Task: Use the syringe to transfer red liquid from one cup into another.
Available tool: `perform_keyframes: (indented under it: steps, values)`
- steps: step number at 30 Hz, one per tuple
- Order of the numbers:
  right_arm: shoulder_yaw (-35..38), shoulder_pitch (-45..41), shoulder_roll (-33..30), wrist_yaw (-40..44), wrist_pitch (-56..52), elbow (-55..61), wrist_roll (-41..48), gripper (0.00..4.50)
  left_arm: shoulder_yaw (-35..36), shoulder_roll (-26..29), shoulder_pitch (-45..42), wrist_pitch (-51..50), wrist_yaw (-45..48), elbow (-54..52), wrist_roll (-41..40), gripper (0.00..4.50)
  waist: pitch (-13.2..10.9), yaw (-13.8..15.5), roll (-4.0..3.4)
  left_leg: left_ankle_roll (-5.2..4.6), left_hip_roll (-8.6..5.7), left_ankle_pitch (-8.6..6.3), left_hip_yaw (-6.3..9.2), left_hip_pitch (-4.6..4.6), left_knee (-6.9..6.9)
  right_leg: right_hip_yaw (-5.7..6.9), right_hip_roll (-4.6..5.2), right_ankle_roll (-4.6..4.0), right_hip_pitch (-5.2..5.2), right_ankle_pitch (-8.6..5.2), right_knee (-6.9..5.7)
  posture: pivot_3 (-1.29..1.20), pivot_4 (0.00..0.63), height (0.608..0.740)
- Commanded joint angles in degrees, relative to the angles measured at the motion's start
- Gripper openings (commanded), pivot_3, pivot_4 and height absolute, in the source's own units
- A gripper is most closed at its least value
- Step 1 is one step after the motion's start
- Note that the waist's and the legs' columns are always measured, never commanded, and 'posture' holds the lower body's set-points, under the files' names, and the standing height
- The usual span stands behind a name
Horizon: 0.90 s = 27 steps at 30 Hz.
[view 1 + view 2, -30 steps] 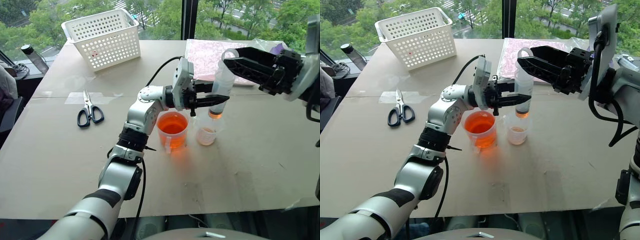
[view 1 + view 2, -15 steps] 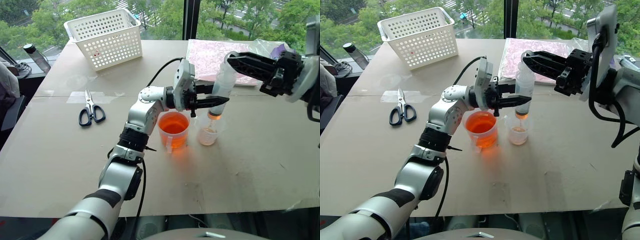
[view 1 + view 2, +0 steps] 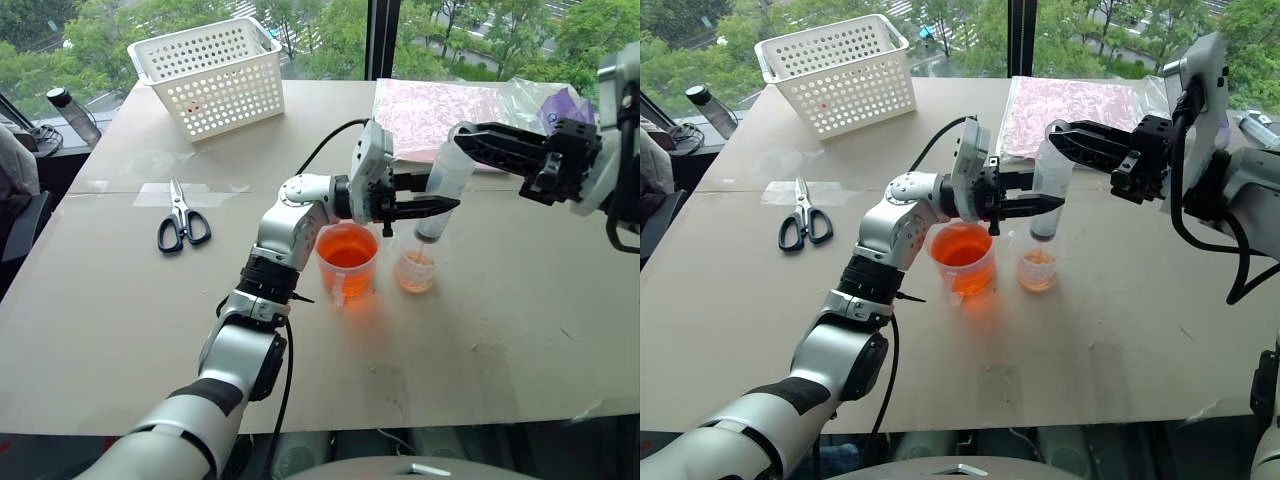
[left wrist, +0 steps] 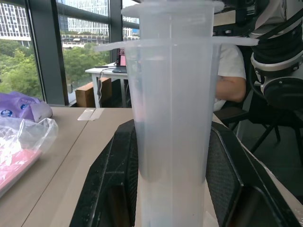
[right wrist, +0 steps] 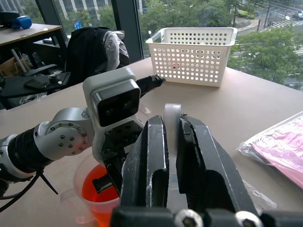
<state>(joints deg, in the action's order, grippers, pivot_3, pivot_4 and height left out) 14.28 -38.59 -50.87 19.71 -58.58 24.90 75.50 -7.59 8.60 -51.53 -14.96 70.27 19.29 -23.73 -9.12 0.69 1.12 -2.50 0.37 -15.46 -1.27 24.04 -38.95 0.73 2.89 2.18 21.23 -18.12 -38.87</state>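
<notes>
Clear plastic forms the wide barrel of the syringe [image 3: 437,195], which stands nearly upright, leaning a little, above the table [image 3: 520,330]. Its whitish plunger end is uppermost, and its short tip points down into the mouth of the smaller clear cup [image 3: 414,271]. The barrel looks pale and cloudy; in the left wrist view the syringe's flange sits above the fingers.

Left gripper [image 3: 448,204] reaches in sideways and is clamped around the lower barrel, one black finger on each side. Right gripper [image 3: 1055,133] comes from the opposite side, its two fingers pinched closed on the plunger's top; the right wrist view shows the whitish plunger end caught between them.

Smaller cup holds a shallow layer of red liquid [image 3: 413,276] at its base, paler than the other cup's contents. Just beside it, toward the robot's left, stands the larger cup [image 3: 346,262], glowing orange-red and filled well up its height, with a pale handle strip on its near side. Both cups stand upright on the table, close together; whether they touch cannot be told.

Farther back sits a white perforated basket [image 3: 210,73]. Black-handled scissors [image 3: 180,219] lie flat well to the left of the cups. A pink patterned packet in clear plastic [image 3: 440,113] lies behind the syringe.
</notes>
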Motion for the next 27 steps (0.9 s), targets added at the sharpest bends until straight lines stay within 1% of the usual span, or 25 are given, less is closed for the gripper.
perform_keyframes:
  steps: [1, 7, 13, 14, 16, 17, 18, 21, 22, 24, 27]
  values:
    - [-1.59, 1.45, -1.57, 0.16, -2.72, -0.02, -1.10, 0.08, 2.40, -0.31, -3.61, 1.17, -0.18, -4.24, -2.60, 1.38, 0.00, -0.01, 0.00, 0.00, 0.00, 0.00, 0.00, 0.00, 0.00, 0.00, 0.00, 0.00, 0.00, 0.00, 0.00, 0.00, 0.150, 0.740]
    - [-1.71, 1.48, -1.68, 0.13, -2.52, -0.42, -1.02, 0.08, 2.45, -0.24, -3.64, 1.15, -0.27, -4.38, -2.56, 1.38, 0.00, -0.02, 0.00, 0.00, 0.00, 0.00, 0.00, 0.00, -0.01, 0.00, 0.00, 0.00, 0.00, 0.00, 0.00, 0.00, 0.150, 0.740]
    - [0.62, -0.18, -0.41, 0.79, 0.05, -2.09, -0.08, 0.08, 2.24, -0.20, -3.04, 0.90, -0.48, -4.98, -2.48, 1.38, 0.00, -0.02, 0.00, 0.00, 0.00, 0.00, 0.00, 0.00, -0.01, 0.00, 0.00, 0.00, 0.00, 0.00, 0.00, 0.00, 0.150, 0.740]
    - [1.54, -0.57, 0.28, 0.66, 0.58, -2.76, 1.32, 0.92, 2.28, -0.18, -3.13, 0.88, -0.54, -4.93, -2.49, 1.38, 0.00, -0.01, 0.00, 0.00, 0.00, 0.00, 0.00, 0.00, -0.01, 0.00, 0.00, 0.00, 0.00, 0.00, 0.00, 0.00, 0.150, 0.740]
    - [3.70, -0.84, 1.33, 1.04, 1.84, -3.51, 3.78, 1.70, 2.40, -0.19, -3.29, 0.84, -0.61, -4.79, -2.52, 1.38, 0.00, -0.01, 0.00, 0.00, 0.00, 0.00, 0.00, 0.00, -0.02, 0.00, 0.00, 0.00, 0.00, 0.00, 0.00, 0.00, 0.150, 0.740]
    - [4.89, -0.50, 1.46, 1.38, 2.12, -3.83, 5.05, 2.27, 2.41, -0.19, -3.37, 0.90, -0.61, -4.67, -2.49, 1.38, 0.00, 0.02, 0.00, 0.00, 0.00, 0.00, 0.00, 0.00, -0.02, 0.00, 0.00, 0.00, 0.00, 0.00, -0.01, 0.00, 0.150, 0.740]
    - [6.05, 0.27, 1.13, 2.37, 2.29, -3.68, 5.46, 2.59, 2.39, -0.16, -3.40, 0.91, -0.60, -4.65, -2.50, 1.38, 0.00, 0.15, 0.00, 0.00, 0.00, 0.00, 0.01, 0.01, -0.02, 0.01, 0.00, 0.00, 0.00, 0.00, -0.01, 0.00, 0.150, 0.740]
    - [8.20, 3.04, -0.10, 4.47, 2.59, -3.20, 4.75, 4.07, 2.39, -0.09, -3.51, 0.94, -0.65, -4.65, -2.61, 1.38, 0.01, 0.19, 0.00, 0.00, 0.00, 0.00, 0.05, 0.09, -0.05, 0.07, 0.00, 0.00, -0.01, 0.00, 0.00, 0.00, 0.150, 0.740]
    - [8.69, 4.14, -0.48, 5.42, 2.81, -3.02, 4.08, 4.43, 2.43, -0.11, -3.56, 0.91, -0.69, -4.67, -2.65, 1.38, 0.00, 0.16, 0.00, 0.00, 0.00, 0.00, 0.05, 0.12, -0.07, 0.07, 0.00, 0.01, -0.01, 0.00, -0.01, 0.00, 0.150, 0.740]
    - [9.92, 6.26, -0.72, 6.80, 3.24, -2.60, 3.97, 4.43, 2.46, -0.08, -3.58, 0.84, -0.72, -4.89, -2.72, 1.38, 0.00, 0.10, 0.00, 0.00, 0.00, 0.00, 0.05, 0.16, -0.11, 0.08, 0.00, 0.01, 0.00, 0.00, -0.01, 0.00, 0.150, 0.740]
    - [11.85, 8.20, 0.65, 7.83, 4.29, -2.86, 6.55, 4.43, 2.52, -0.12, -3.66, 0.74, -0.81, -5.08, -2.78, 1.38, 0.00, 0.02, 0.00, -0.01, 0.00, 0.00, 0.06, 0.14, -0.14, 0.08, -0.01, 0.01, 0.01, 0.01, 0.00, 0.00, 0.150, 0.740]
